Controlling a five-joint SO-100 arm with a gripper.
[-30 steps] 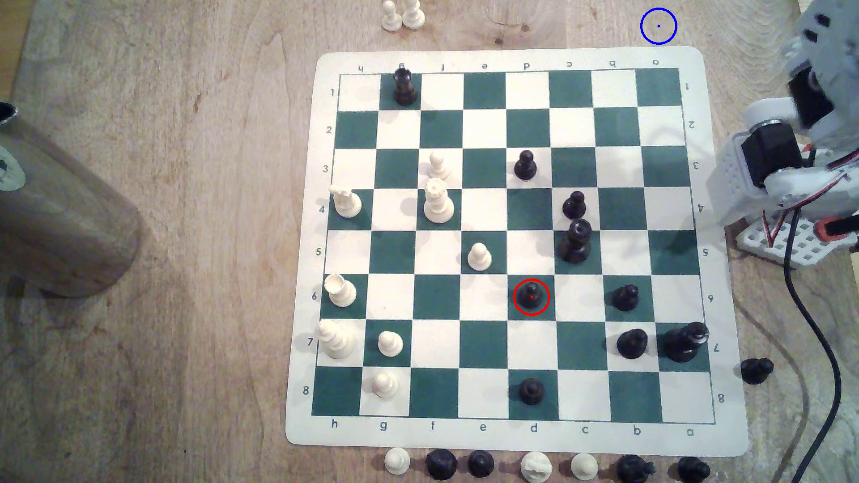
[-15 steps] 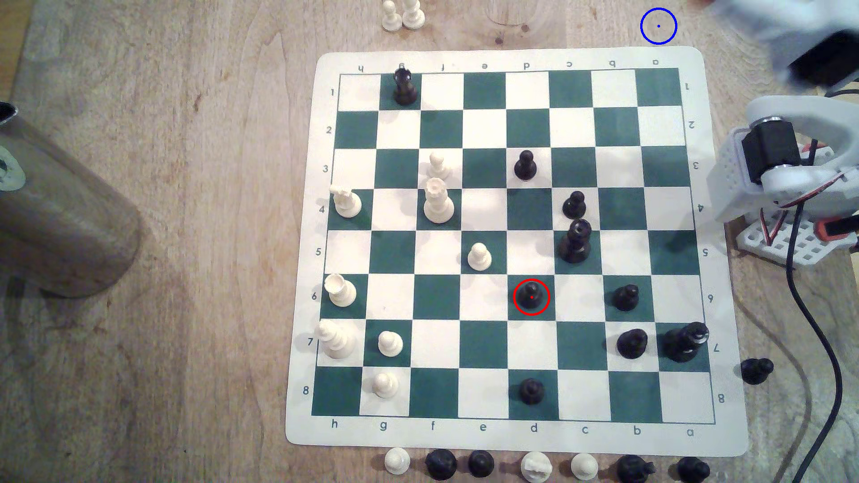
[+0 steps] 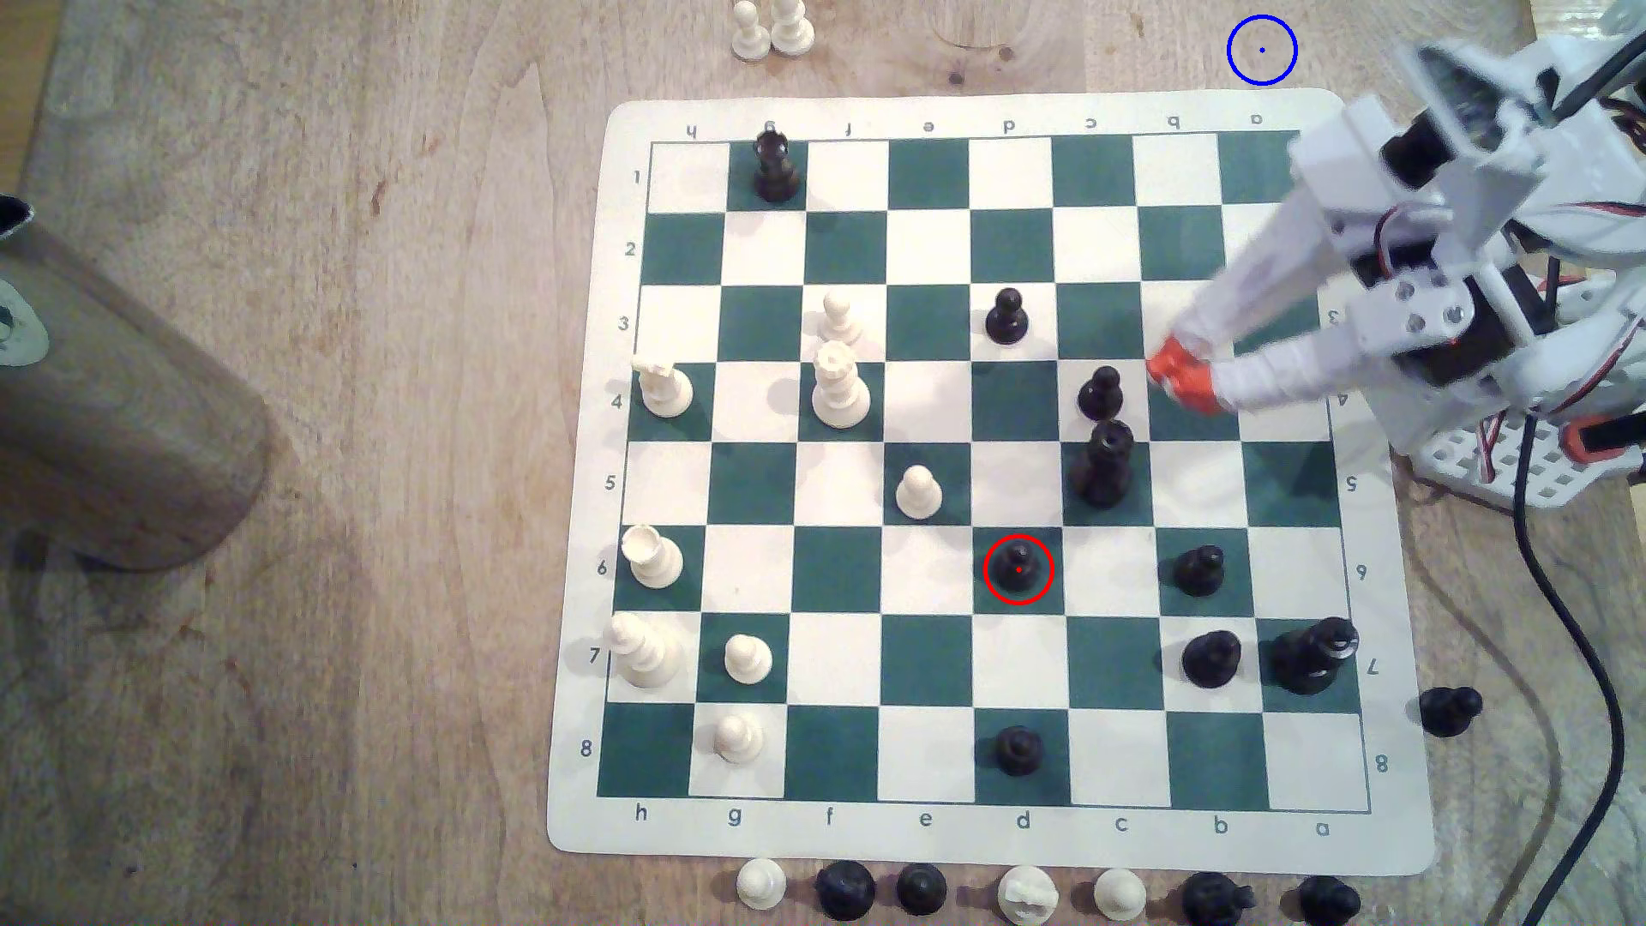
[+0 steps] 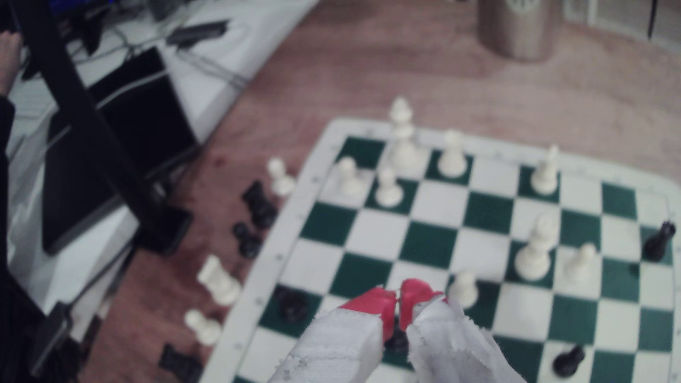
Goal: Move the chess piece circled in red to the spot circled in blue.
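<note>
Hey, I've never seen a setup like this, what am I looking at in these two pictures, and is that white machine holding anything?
The white machine is a small robot arm. Its gripper, two white fingers with orange-red tips, hangs over the green-and-white chess mat with its tips nearly together, holding nothing. One picture looks down from a camera off the arm; the other comes from a camera on the arm's wrist, behind the same gripper. Black and cream chess pieces stand on the mat and along its edges on the wooden table. The red ring marks the small black pawn to move; the blue ring marks bare wood where it should go.
</note>
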